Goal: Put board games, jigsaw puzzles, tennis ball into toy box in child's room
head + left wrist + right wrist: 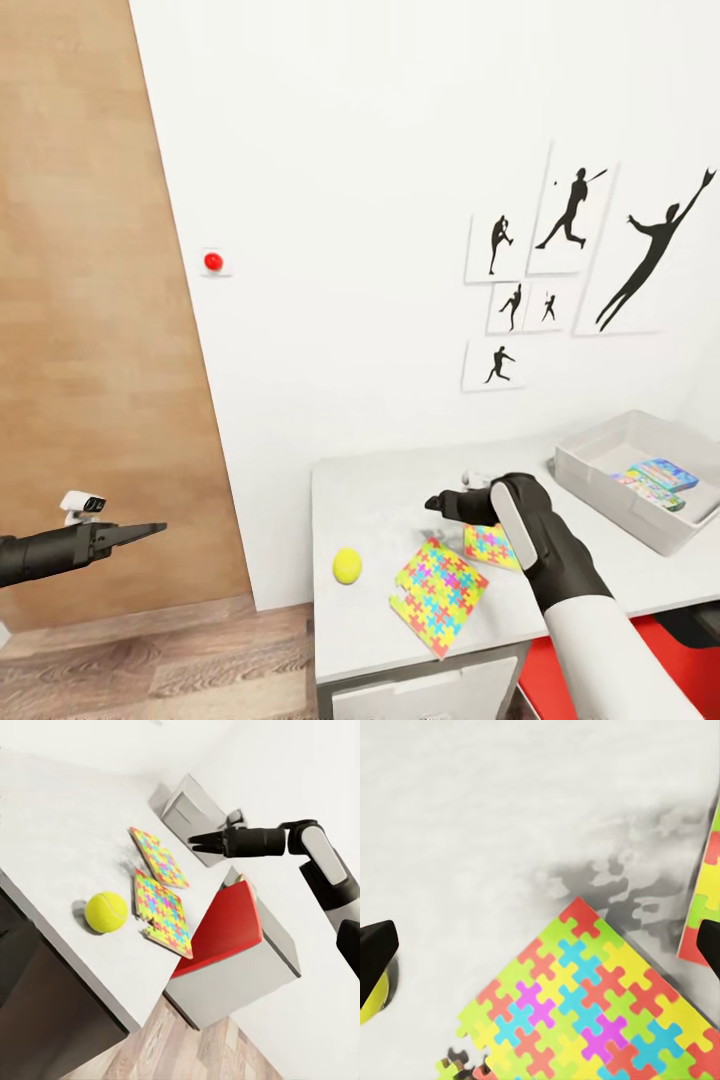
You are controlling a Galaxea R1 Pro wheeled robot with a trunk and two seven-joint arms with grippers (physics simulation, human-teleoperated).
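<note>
On the pale grey table (400,630) two jigsaw puzzles lie flat: the nearer puzzle (440,592) sits clear, with a few pieces missing at one corner, while the farther puzzle (489,546) is partly hidden behind the right arm (560,570) in the head view. A tennis ball (347,566) rests beside the nearer puzzle, apart from it. At the table's far right stands the grey toy box (600,478), cut off by the frame edge, with two colourful board games (658,482) inside; their lettering is too small to read.

The right gripper (447,503) hovers above the table over the puzzles, touching nothing. Its wrist view shows its dark fingertips (375,952) at opposite edges, spread wide, nothing between them. The left gripper (150,528) hangs off the table's left side, before the wood door (90,300); its fingers are spread wide apart and empty.
</note>
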